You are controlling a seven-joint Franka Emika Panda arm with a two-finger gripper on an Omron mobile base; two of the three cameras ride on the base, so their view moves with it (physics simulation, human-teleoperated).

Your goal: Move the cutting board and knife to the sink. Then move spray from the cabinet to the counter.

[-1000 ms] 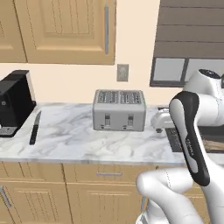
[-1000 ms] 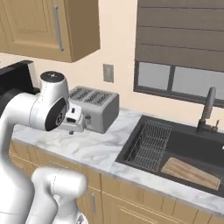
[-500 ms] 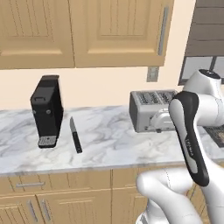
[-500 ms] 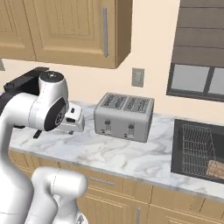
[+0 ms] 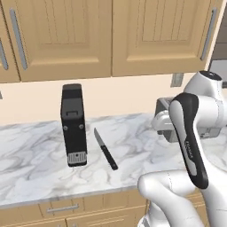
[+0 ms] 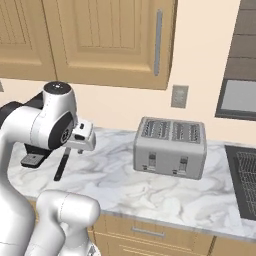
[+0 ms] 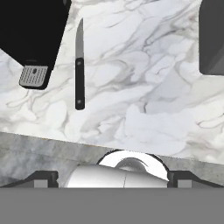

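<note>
The knife (image 5: pixel 105 149), black-handled with a thin grey blade, lies flat on the white marble counter (image 5: pixel 35 164) just right of a black coffee machine. In the right base view the knife (image 6: pixel 62 162) lies under and left of my raised hand. In the hand view the knife (image 7: pixel 79 65) lies ahead and to the left, blade pointing away. My gripper (image 7: pixel 114 178) is open, high above the counter's front edge, with nothing between its fingers. A strip of the black sink (image 6: pixel 245 180) with its drain grid shows at the far right. The cutting board and spray are out of view.
A black coffee machine (image 5: pixel 74 126) stands left of the knife. A silver toaster (image 6: pixel 170 147) sits on the counter between knife and sink. Wooden cabinets with panelled doors (image 5: pixel 111 35) hang above. Bare marble lies between the knife and the toaster.
The base has driven left, so the whole scene slid right: the sink went to the edge, and the coffee machine and knife came to the middle. The gripper stayed open.
</note>
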